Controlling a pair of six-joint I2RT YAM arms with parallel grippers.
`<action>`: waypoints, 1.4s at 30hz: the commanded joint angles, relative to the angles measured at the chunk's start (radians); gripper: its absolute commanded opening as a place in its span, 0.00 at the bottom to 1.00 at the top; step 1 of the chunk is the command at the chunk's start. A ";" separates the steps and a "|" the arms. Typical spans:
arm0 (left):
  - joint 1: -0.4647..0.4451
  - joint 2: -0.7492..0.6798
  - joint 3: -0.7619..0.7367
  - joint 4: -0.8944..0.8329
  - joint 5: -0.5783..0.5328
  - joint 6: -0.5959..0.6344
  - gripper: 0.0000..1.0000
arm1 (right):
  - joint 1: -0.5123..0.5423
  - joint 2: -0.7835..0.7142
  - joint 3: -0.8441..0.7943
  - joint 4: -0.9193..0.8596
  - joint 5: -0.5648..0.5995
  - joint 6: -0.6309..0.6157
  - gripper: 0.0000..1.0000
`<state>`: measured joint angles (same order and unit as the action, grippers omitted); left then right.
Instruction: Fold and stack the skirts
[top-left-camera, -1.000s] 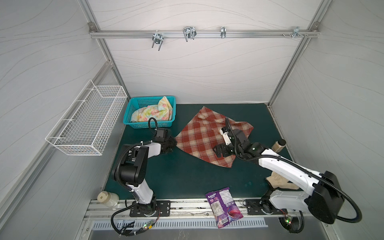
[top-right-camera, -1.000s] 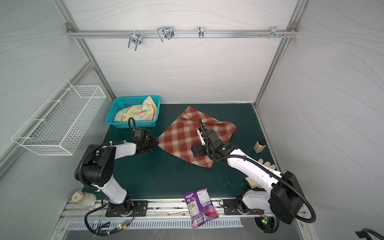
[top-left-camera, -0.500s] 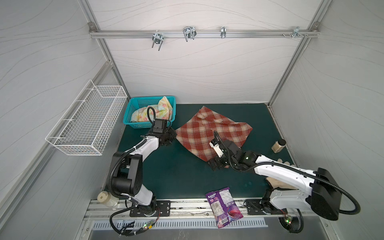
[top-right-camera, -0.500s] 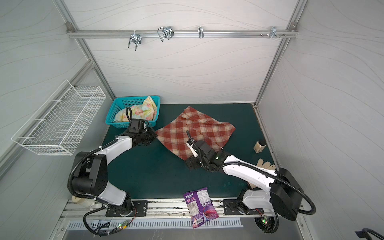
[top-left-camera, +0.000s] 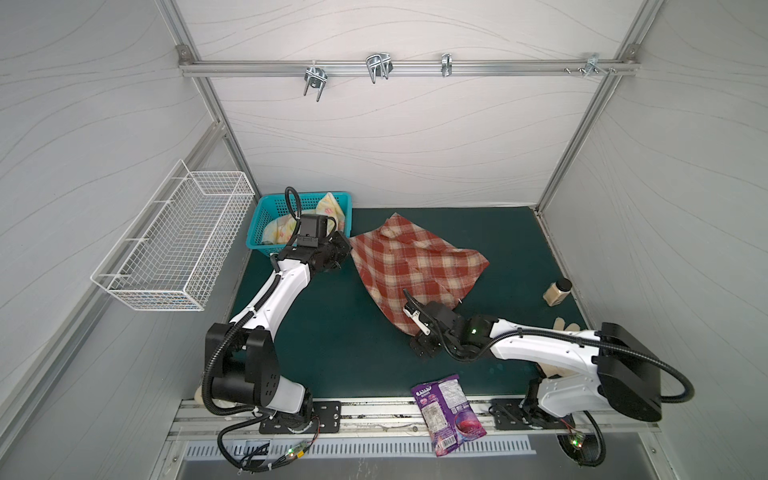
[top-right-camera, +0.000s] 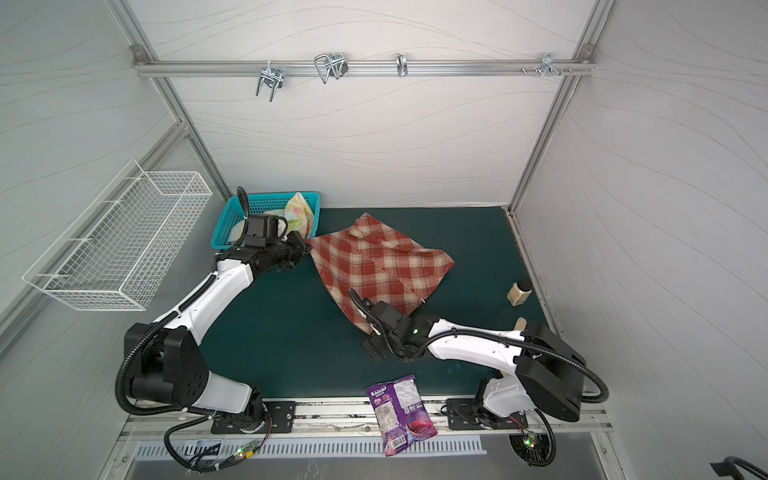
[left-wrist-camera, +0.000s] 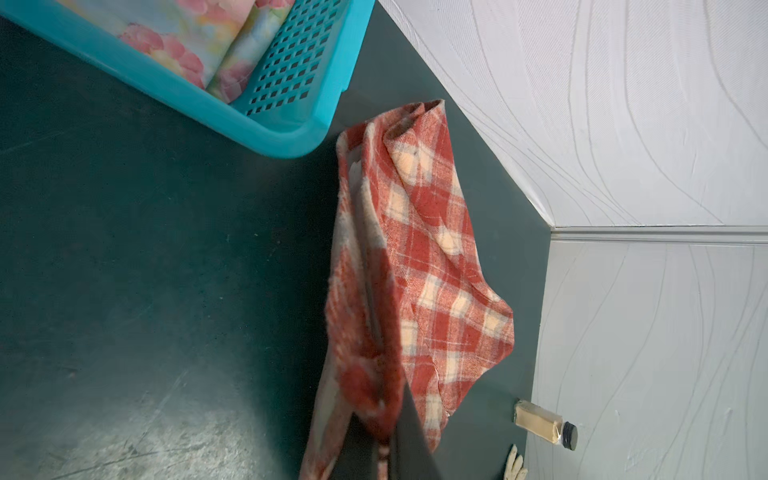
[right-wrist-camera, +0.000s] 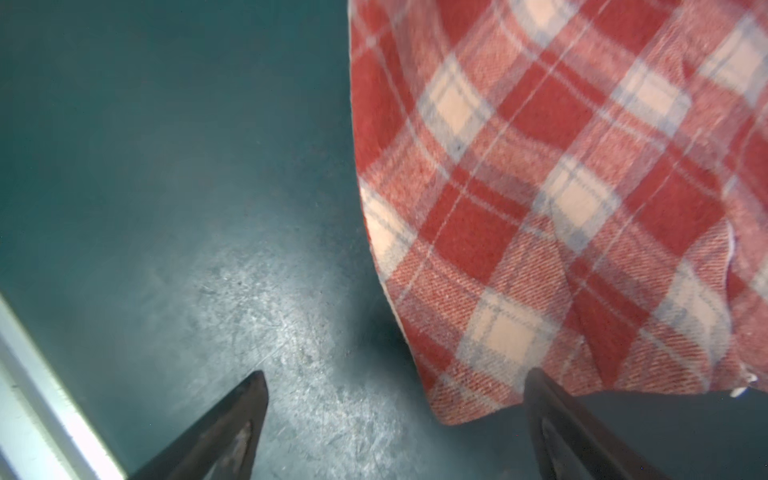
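Pinching a corner of the plaid skirt (top-left-camera: 415, 266) beside the basket (top-left-camera: 257, 230), the left tool (top-left-camera: 344, 250) is clamped; the floral skirt (top-left-camera: 328, 208) lies inside that basket; the right tool (right-wrist-camera: 397, 374) gapes at the plaid skirt's near corner, perhaps touching.

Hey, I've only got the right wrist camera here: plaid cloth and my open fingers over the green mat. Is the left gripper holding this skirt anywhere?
Observer: Yes. The left gripper is shut on a corner of the plaid skirt, the corner nearest the teal basket.
Operator: And the second skirt, where is it?
Observer: The floral skirt is bunched inside that basket, not on the mat.
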<state>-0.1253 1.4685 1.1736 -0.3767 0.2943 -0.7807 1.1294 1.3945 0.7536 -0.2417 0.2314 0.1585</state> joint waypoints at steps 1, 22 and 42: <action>0.001 0.004 0.068 -0.016 0.014 0.010 0.04 | 0.010 0.055 -0.008 0.039 0.013 -0.001 0.92; 0.016 0.004 0.112 -0.016 0.034 0.005 0.03 | 0.002 0.278 0.012 0.084 0.043 0.059 0.65; 0.054 0.017 0.135 0.007 0.043 -0.032 0.02 | -0.009 0.264 -0.017 0.024 0.079 0.130 0.53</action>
<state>-0.0849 1.4773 1.2453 -0.4145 0.3370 -0.8001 1.1290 1.6337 0.7776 -0.1108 0.2878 0.2695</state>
